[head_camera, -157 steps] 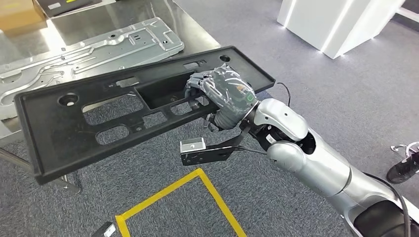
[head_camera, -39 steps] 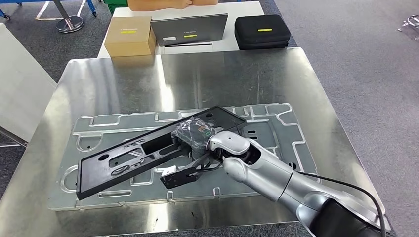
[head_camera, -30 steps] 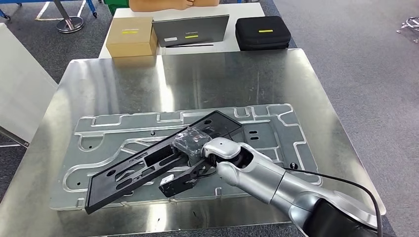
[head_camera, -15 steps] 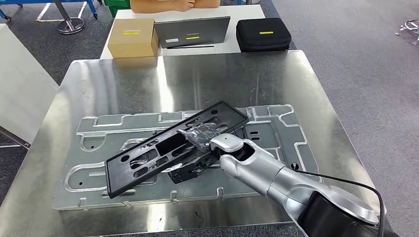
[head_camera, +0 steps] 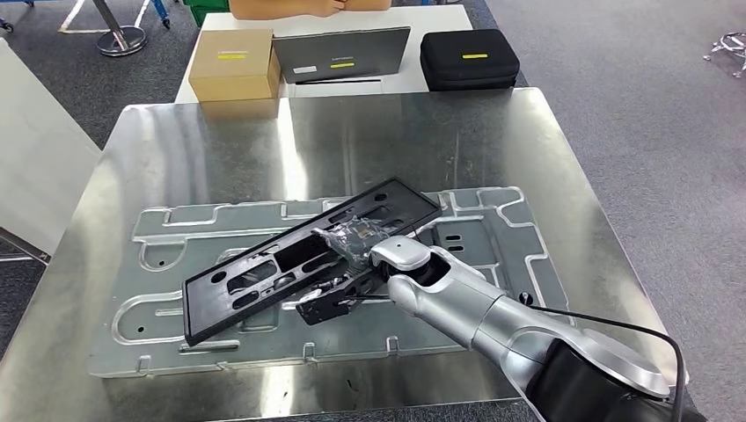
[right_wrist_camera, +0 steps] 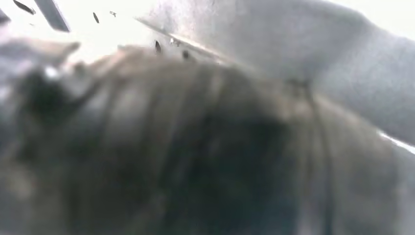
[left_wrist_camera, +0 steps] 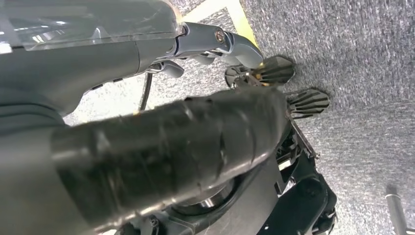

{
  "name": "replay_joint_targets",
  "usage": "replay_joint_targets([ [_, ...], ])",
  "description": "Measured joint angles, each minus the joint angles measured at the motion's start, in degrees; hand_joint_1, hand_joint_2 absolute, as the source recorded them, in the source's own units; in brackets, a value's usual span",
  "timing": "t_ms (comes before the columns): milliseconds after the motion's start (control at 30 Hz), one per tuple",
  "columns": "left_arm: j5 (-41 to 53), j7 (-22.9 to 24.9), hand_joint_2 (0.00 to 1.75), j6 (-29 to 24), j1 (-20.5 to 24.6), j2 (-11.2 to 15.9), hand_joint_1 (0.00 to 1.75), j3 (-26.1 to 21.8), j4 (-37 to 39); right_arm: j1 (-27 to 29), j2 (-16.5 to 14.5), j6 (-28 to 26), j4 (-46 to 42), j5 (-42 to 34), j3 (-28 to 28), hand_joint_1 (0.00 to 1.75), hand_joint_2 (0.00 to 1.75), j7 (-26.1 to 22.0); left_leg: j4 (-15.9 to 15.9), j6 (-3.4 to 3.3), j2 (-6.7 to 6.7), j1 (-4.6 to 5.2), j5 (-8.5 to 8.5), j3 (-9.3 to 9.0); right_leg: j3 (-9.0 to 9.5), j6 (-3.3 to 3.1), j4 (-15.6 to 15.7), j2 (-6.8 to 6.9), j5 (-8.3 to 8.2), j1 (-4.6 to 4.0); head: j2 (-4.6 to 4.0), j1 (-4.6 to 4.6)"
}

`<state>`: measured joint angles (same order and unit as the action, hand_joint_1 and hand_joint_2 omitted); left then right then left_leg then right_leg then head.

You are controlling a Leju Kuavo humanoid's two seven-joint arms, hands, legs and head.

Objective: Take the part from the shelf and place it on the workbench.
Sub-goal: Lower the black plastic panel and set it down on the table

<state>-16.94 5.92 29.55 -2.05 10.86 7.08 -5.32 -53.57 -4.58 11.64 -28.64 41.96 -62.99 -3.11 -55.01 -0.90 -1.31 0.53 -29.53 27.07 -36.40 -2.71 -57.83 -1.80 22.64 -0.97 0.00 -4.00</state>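
The steel workbench [head_camera: 176, 141] took up most of the head view, its brushed top running from the near edge to a white table [head_camera: 422, 18] standing against its far edge. A large stamped metal panel [head_camera: 493, 255] lay flat across the near half of the workbench, reaching almost from the left edge to the right edge. On top of that panel lay the task's part, a long black plastic frame [head_camera: 264, 268] with several cut-out openings, set at a slant, one end toward the near-left corner and the other toward the middle of the bench; whether it rested fully on the panel could not be told. The right hand [head_camera: 356, 242], wrapped in clear film, was closed over the frame near its middle, grasping it, with the silver arm coming in from the near-right corner. On the white table stood a grey laptop [head_camera: 341, 53], a black zip case [head_camera: 468, 59] near its right edge and a cardboard box [head_camera: 233, 63] near its left edge. In the left wrist view the left hand [left_wrist_camera: 215, 44] hung over grey carpet, its fingers extended.
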Motion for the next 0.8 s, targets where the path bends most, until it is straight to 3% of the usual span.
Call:
replay_joint_targets([
  [800, 0.28, -0.19, 0.0, 0.31, -0.1, -0.04, 0.0, 0.0, -0.08, 0.28, -0.51, -1.47, -2.66, -0.08, 0.01, 0.0, 0.0, -1.25, -0.03, -0.02, 0.0, 0.01, -0.02, -0.1, 0.11, 0.01, 0.01, 0.03, 0.0, 0.07, 0.0, 0.0],
])
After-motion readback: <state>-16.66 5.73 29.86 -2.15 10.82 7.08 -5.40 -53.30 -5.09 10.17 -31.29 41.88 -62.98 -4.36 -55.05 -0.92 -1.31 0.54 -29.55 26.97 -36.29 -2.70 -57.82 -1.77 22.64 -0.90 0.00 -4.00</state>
